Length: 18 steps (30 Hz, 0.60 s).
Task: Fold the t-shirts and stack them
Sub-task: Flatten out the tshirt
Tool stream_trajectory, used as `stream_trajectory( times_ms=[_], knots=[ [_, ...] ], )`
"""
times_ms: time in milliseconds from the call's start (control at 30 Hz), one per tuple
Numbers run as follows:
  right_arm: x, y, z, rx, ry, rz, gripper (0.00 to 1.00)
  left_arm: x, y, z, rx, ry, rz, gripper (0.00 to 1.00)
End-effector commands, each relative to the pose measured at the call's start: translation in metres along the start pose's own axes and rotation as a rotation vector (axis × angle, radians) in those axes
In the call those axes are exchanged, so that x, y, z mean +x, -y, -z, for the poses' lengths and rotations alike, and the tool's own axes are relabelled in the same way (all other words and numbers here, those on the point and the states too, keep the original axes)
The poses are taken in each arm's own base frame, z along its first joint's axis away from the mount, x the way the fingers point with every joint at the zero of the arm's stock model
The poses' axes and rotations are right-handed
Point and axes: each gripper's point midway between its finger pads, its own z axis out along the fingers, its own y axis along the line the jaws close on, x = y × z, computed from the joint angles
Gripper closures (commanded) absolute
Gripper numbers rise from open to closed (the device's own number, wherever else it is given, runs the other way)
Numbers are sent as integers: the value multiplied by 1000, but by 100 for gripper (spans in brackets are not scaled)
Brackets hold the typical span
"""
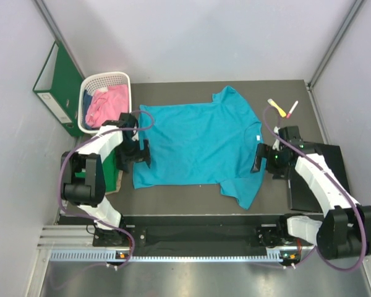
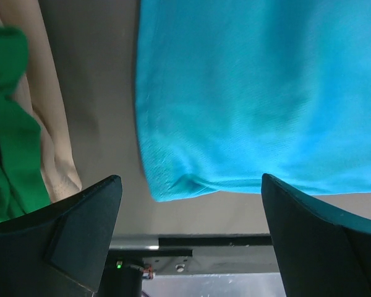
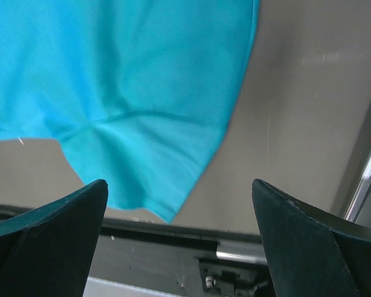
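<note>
- Left gripper [image 2: 190, 201]: the two dark fingers stand wide apart with nothing between them. It hovers over the near hem corner of the teal-blue t-shirt [image 2: 260, 93].
- Right gripper [image 3: 179, 198]: the fingers are likewise spread wide and hold nothing. It hovers over the near sleeve of the same shirt.
- Teal-blue t-shirt [image 1: 198, 145]: it lies spread flat in the middle of the table [image 1: 173, 93]. The hem points left, the collar points right, one sleeve points to the far side and the other to the near side.
- Green t-shirt [image 2: 9, 124]: folded at the left table edge, partly under the left arm.
- Pink t-shirt [image 1: 108, 102]: crumpled inside the white lattice basket [image 1: 94, 82] at the far left corner.
- Green ring binder [image 1: 55, 86]: it stands against the left wall, just beside the basket.
- Two marker pens [image 1: 283, 107]: they lie near the far right corner, apart from the shirt.
- Black flat panel [image 1: 331, 161]: it lies at the right table edge, partly under the right arm.
- Surface: matte dark grey-brown, with an aluminium rail [image 1: 173, 253] at the near edge carrying both arm bases.
- Room: plain pale walls enclose the table on three sides.
</note>
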Motion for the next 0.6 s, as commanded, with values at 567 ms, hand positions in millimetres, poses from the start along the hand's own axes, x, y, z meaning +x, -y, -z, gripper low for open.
stream_trajectory(
  times_ms=[567],
  knots=[
    [93,-14,-45,-39,-260,-92,19,44,-5,-9,4,-68,83,22]
  ],
)
